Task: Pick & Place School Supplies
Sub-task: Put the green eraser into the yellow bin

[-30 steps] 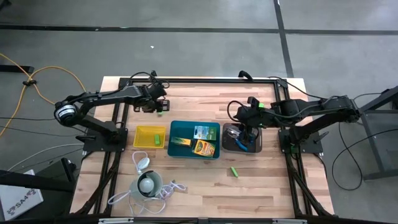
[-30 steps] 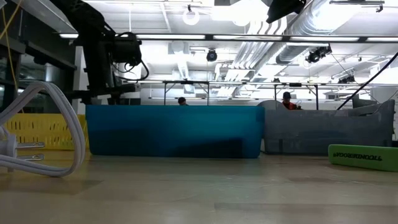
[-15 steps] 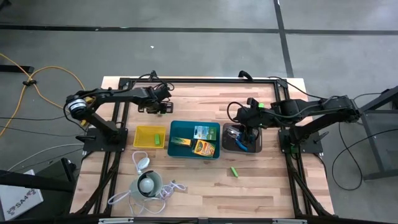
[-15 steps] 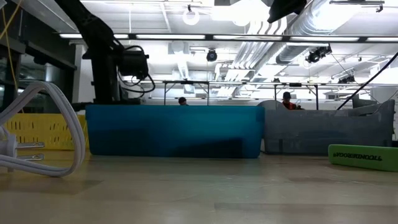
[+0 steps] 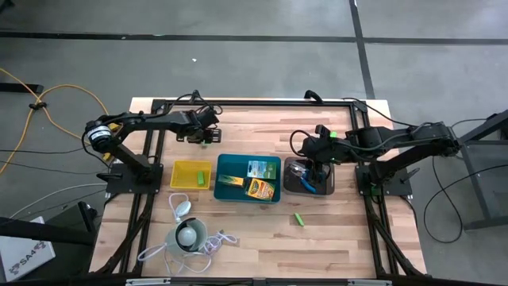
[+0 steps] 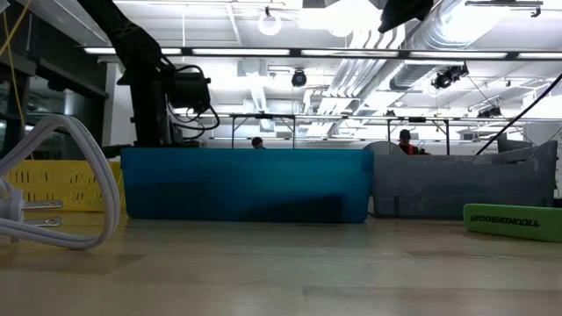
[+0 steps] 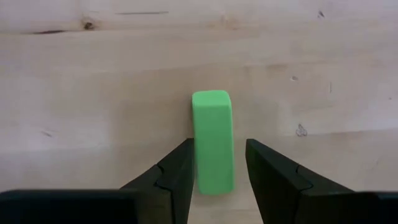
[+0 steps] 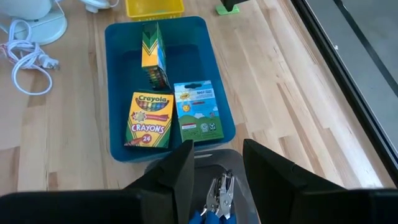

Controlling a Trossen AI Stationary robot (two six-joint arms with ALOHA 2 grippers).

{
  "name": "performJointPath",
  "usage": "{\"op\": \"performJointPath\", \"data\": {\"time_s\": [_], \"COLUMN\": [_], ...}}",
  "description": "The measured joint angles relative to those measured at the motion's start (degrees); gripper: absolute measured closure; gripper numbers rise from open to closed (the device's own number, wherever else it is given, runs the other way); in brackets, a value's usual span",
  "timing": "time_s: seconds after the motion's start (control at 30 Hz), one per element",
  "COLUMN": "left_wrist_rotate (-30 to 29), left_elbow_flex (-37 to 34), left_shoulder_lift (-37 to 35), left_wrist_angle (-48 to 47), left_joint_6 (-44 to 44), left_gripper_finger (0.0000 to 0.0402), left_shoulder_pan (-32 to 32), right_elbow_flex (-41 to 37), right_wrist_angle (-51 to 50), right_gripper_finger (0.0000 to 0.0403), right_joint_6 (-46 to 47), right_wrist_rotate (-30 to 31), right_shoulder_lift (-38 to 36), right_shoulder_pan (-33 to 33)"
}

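Since a second ago, left gripper had shifted right along the far table – fingers parted astride a green block, not clamping. Right gripper hung spread over the grey tray.

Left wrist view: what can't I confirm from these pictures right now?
- Whether the left end effector touches the lime-green block: its fingers flank it, contact unclear.
- Dark grey tray contents: wall hides them in the low view; right end effector covers part in the right wrist view.
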Motion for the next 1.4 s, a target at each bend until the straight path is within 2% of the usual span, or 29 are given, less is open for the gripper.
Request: {"op": "performJointPath", "data": {"time_s": [0.57,0.83,1.23,1.4], "left_wrist_rotate": [-1.3,0.4,0.3,0.3], "left_elbow_flex": [0.0,0.0,0.0,0.0], "left_shoulder_lift": [0.2,3.2,3.6,3.6], "left_wrist_angle": [0.3,0.9,0.9,0.8], "left_joint_6": [1.1,1.2,0.5,0.2], "left_gripper_finger": [0.0263,0.0263,0.0263,0.0275], "left_shoulder_pan": [0.3,0.2,0.2,0.2], "right_elbow_flex": [0.0,0.0,0.0,0.0], "right_wrist_angle": [-1.0,-1.0,-1.1,-1.1], "right_gripper_finger": [0.0275,0.0275,0.0275,0.0275], "right_joint_6": [0.4,0.5,0.5,0.5], "right_wrist_rotate": [0.0,0.0,0.0,0.0], "right_shoulder_lift": [0.0,0.0,0.0,0.0], "right_shoulder_pan": [0.0,0.0,0.0,0.0]}}
